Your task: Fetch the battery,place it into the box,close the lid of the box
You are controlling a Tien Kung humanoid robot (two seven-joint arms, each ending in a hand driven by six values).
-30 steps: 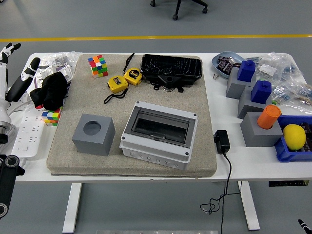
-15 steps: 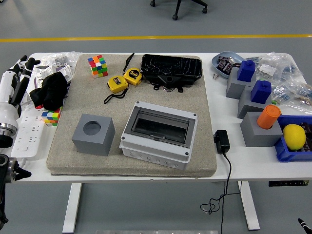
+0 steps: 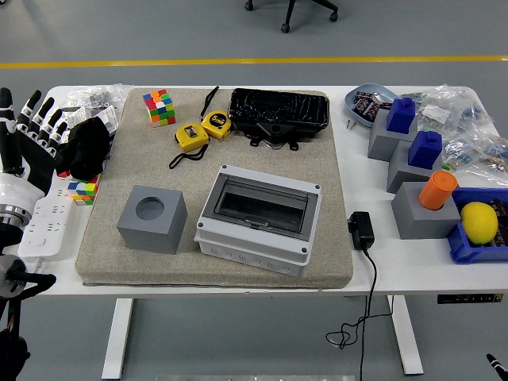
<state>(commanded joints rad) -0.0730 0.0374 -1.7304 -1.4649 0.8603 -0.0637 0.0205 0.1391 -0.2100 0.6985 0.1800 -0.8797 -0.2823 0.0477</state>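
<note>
Left hand: the left hand (image 3: 28, 131) stands at the left edge of the frame, fingers spread wide and pointing up, holding nothing — it is over the white power strip (image 3: 36, 214) at the table's left end.
Right hand: only a dark tip shows in the lower right corner of the frame, below the table; its state cannot be told.
Box: the grey box (image 3: 260, 218) lies in the lower middle of the frame on the beige mat (image 3: 214, 159), its clear-windowed lid down.
Battery: no battery can be made out for certain; the blue blocks (image 3: 402, 113) and the orange cylinder (image 3: 437, 190) sit in grey holders at the right of the frame.
Writing: the two yellow tape measures (image 3: 202, 129) above the box carry dark labels, too small to read.
Other things on the mat: a grey cube with a round hole (image 3: 152, 218) at lower left, a colour cube (image 3: 159, 106) at upper left, a black tray (image 3: 279, 111) at top middle.
Edges: the box reaches close to the mat's near edge; the black adapter (image 3: 362, 229) lies just beside the mat's right edge, its cable hanging over the table's near edge.
Open room: bare mat shows between the grey cube and the box — and between the box and the tray.
Right end: a lemon (image 3: 479, 222) sits in a blue bin (image 3: 468, 246).
</note>
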